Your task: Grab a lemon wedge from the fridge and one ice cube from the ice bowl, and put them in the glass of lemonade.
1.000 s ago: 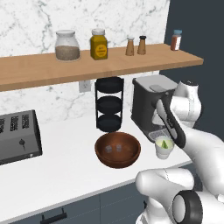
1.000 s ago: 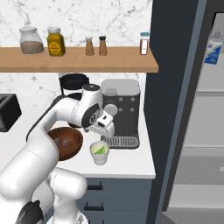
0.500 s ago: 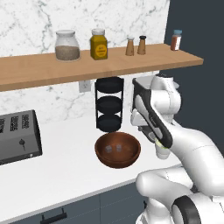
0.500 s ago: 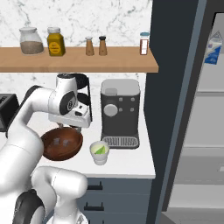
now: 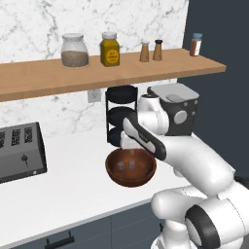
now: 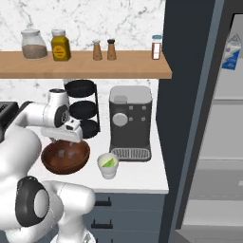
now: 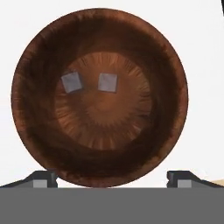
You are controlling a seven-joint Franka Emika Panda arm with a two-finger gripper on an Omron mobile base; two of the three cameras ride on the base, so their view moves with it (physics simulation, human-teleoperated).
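Gripper (image 7: 112,179): poised directly above the ice bowl, fingers spread wide, nothing between them; in the hand view the two dark tips stand at either side of the bowl's near rim.
Ice bowl (image 5: 131,168): dark reddish-brown wooden bowl on the white counter (image 5: 63,189), in front of the black three-tier rack (image 5: 121,116) and left of the coffee machine (image 6: 130,122).
Ice cubes: two pale grey cubes on the bowl's floor, lying near each other but apart; one (image 7: 71,82) sits left of the other (image 7: 107,82) in the hand view.
Glass of lemonade (image 6: 108,164): squat whitish cup on the counter, just right of the bowl and in front of the coffee machine's left corner.
Lemon wedge (image 6: 109,163): a yellow-green piece already inside the cup.
Fridge (image 6: 190,118): dark grey body at the right end of the counter, door open, pale shelves inside; a carton (image 6: 231,48) stands on an upper shelf.
Shelf (image 5: 107,73): wooden, carrying two jars and small shakers.
Toaster (image 5: 19,151): at the counter's left, well apart from the bowl.
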